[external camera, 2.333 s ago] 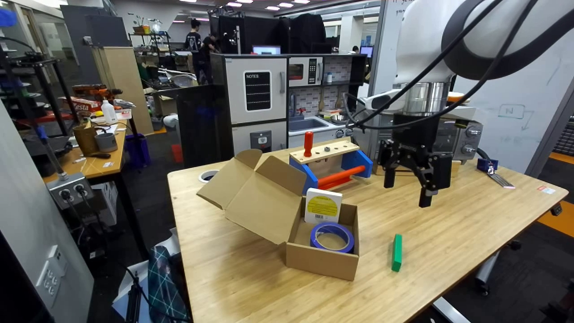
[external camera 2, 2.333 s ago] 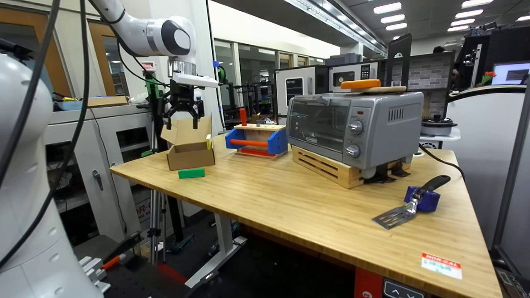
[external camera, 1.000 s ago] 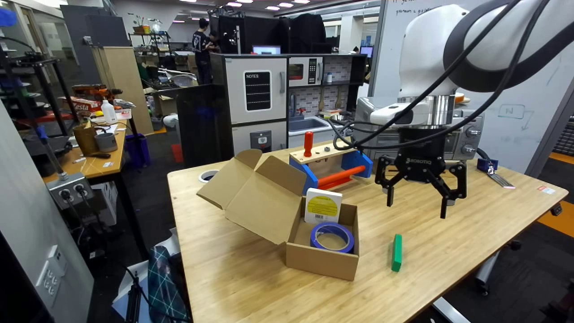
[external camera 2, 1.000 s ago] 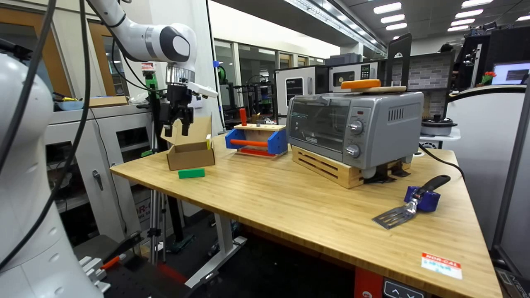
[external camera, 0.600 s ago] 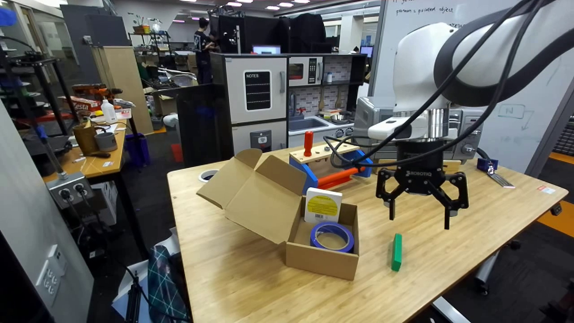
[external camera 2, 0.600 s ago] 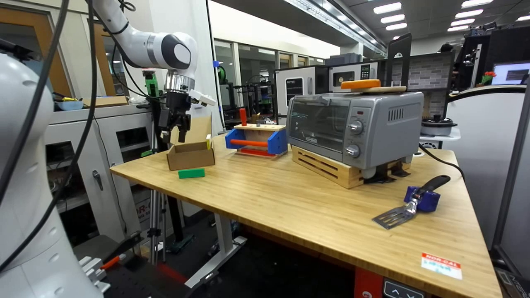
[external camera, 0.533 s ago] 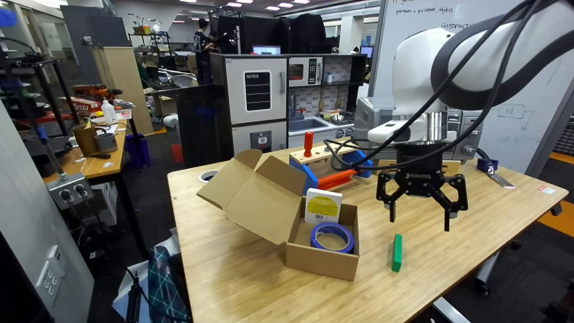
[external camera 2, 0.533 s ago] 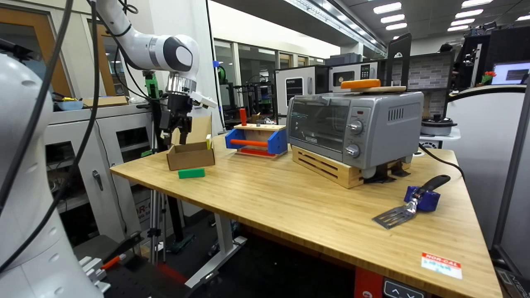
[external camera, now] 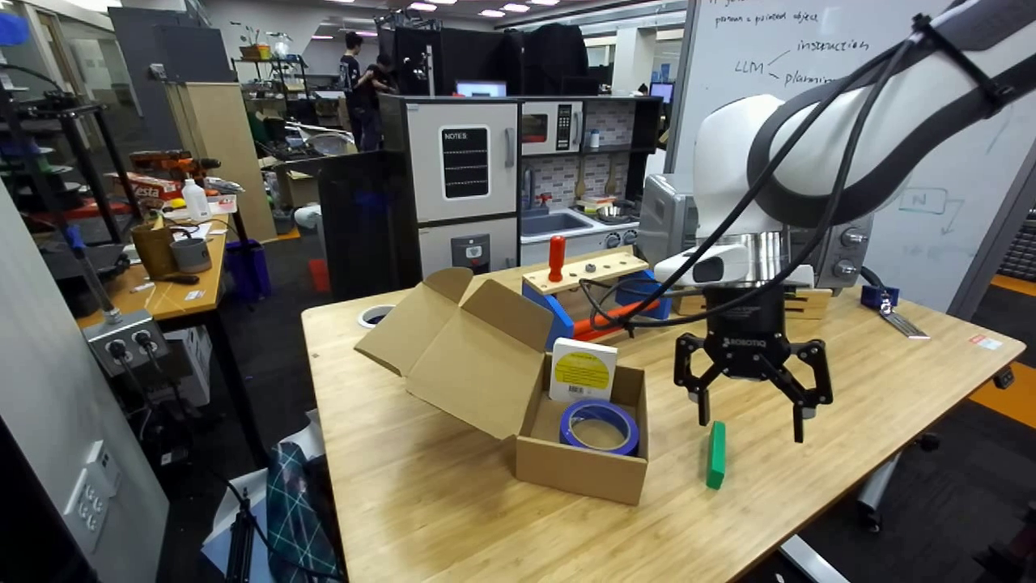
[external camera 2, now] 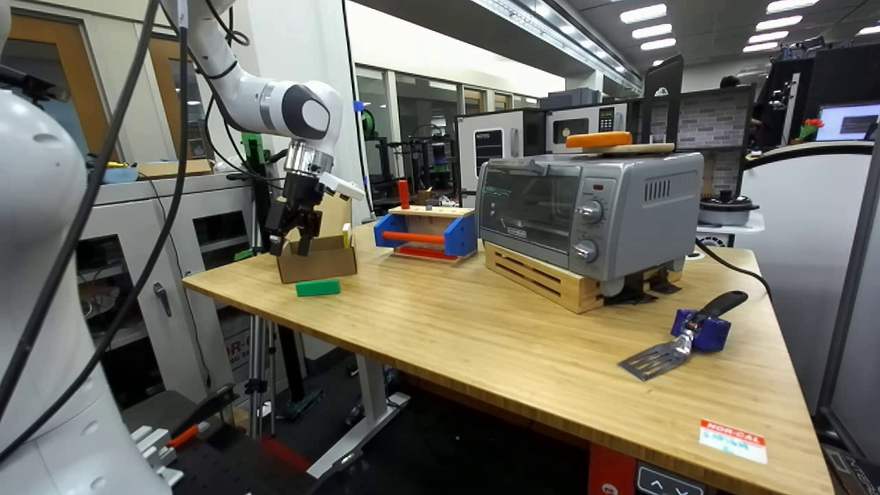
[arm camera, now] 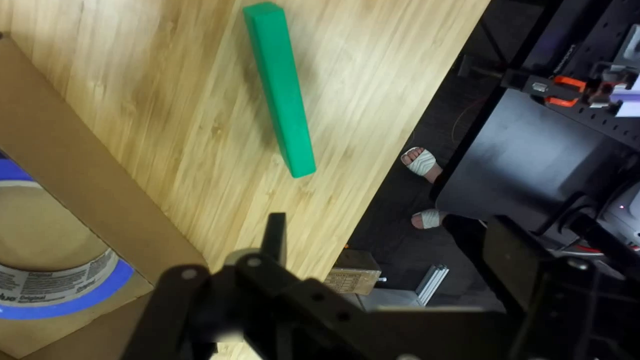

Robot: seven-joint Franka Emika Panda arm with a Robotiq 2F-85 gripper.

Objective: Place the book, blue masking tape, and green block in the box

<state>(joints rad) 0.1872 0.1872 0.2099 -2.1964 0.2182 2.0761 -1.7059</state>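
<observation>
The green block (external camera: pixel 716 455) lies on the table beside the open-flapped cardboard box (external camera: pixel 579 474). Inside the box, the book (external camera: pixel 583 371) stands propped upright at the back, and the blue masking tape (external camera: pixel 569 429) sits in front of it. My gripper (external camera: pixel 751 429) hangs over the table near the block, jaws wide apart with nothing between them. In the wrist view the green block (arm camera: pixel 281 90) lies beyond the fingertips, off toward the top, while the tape (arm camera: pixel 100 287) shows behind the box wall (arm camera: pixel 90 150). The box hides the tape in an exterior view (external camera 2: pixel 317 265).
A red-and-blue toy tray (external camera: pixel 558 312) stands behind the box. The toaster oven (external camera 2: pixel 591 206) rests on a wooden stand farther along the table. A spatula (external camera 2: pixel 670 347) lies near a blue holder. The table edge (arm camera: pixel 400 140) runs close to the block.
The arm has come down toward the table and tilted slightly, bringing the open gripper closer to the green block. Before that the gripper had turned. Block, box, book and tape have stayed put.
</observation>
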